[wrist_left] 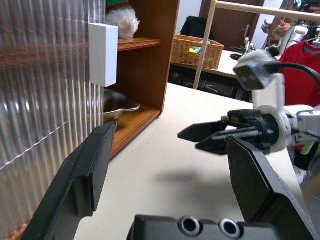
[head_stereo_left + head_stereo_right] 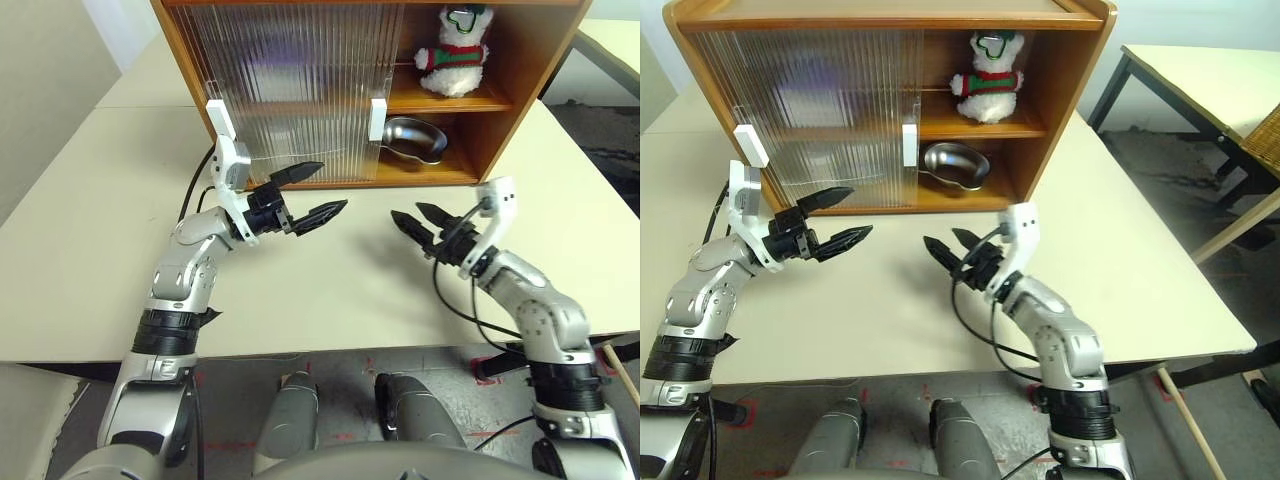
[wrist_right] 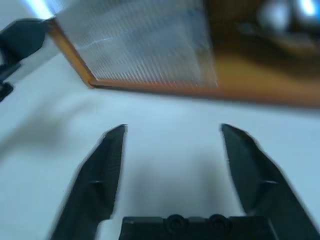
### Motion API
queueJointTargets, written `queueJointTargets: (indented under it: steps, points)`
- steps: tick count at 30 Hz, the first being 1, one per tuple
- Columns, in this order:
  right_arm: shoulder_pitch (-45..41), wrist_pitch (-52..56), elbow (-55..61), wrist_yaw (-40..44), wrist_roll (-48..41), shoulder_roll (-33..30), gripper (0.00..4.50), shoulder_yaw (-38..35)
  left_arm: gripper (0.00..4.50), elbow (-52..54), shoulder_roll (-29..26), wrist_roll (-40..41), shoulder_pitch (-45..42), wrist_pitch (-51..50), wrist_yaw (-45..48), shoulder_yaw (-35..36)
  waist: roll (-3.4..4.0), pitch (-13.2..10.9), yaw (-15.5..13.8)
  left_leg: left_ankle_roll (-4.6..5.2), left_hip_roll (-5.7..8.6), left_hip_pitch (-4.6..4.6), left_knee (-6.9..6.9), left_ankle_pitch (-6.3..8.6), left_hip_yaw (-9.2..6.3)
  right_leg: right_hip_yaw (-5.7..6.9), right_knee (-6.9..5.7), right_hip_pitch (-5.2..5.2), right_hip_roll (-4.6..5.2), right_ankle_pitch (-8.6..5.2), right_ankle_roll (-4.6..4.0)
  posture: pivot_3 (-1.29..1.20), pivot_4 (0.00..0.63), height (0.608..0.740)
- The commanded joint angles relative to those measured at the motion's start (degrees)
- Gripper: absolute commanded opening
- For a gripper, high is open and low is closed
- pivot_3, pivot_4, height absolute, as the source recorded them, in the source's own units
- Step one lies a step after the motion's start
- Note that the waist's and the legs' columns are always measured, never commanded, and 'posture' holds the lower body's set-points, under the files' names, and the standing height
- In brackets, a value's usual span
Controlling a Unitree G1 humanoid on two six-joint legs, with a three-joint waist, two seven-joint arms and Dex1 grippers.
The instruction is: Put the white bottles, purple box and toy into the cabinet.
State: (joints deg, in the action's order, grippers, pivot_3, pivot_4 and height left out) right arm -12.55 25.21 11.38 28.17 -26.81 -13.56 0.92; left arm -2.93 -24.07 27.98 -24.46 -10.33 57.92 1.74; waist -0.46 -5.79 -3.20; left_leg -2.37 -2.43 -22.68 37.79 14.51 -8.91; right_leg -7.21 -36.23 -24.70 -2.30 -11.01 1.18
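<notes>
My left gripper (image 2: pixel 315 195): jaws spread wide, empty, above the table (image 2: pixel 350 290).
My right gripper (image 2: pixel 418 222): jaws parted, empty, facing my left one.
Cabinet (image 2: pixel 520 60): just beyond both grippers, both ribbed doors slid over its left part.
Toy (image 2: pixel 455 50): upper shelf, beyond my right gripper.
Steel bowl (image 2: pixel 415 138): shelf below the toy.

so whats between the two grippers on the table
Nothing: bare table separates the left gripper from the right gripper, seen in both eye views.
</notes>
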Motion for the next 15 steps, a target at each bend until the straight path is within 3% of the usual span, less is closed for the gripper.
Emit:
queueJointTargets:
  steps: [1,7,15]
  points:
    - [-2.0,-7.1,-2.1,-2.1,6.8,1.4,2.28,3.1,4.50,-0.2,-0.3,-0.5,0.2,0.3,0.3,-0.3,0.00,0.0,0.0,0.00,0.00,0.00,-0.01,0.00,-0.03,0.02,0.00,-0.01,0.00,0.00,0.00,0.10,0.131,0.740]
    - [-6.4,-18.5,-10.1,-3.4,17.4,2.9,0.03,8.3,4.50,0.7,-0.8,-0.4,0.9,0.1,-0.1,0.1,0.00,0.0,-0.2,-0.04,-0.06,-0.03,-0.03,0.02,-0.16,-0.03,0.01,-0.03,0.03,0.07,-0.13,0.12,0.128,0.740]
    - [-11.7,-24.8,-15.0,-3.9,22.1,6.8,0.03,10.8,4.50,1.9,-2.0,-0.1,2.5,-0.1,-0.3,0.9,0.00,0.0,-0.9,-0.08,-0.11,-0.13,-0.11,0.04,-0.20,0.00,0.01,-0.18,0.00,0.29,-0.61,0.14,0.126,0.740]
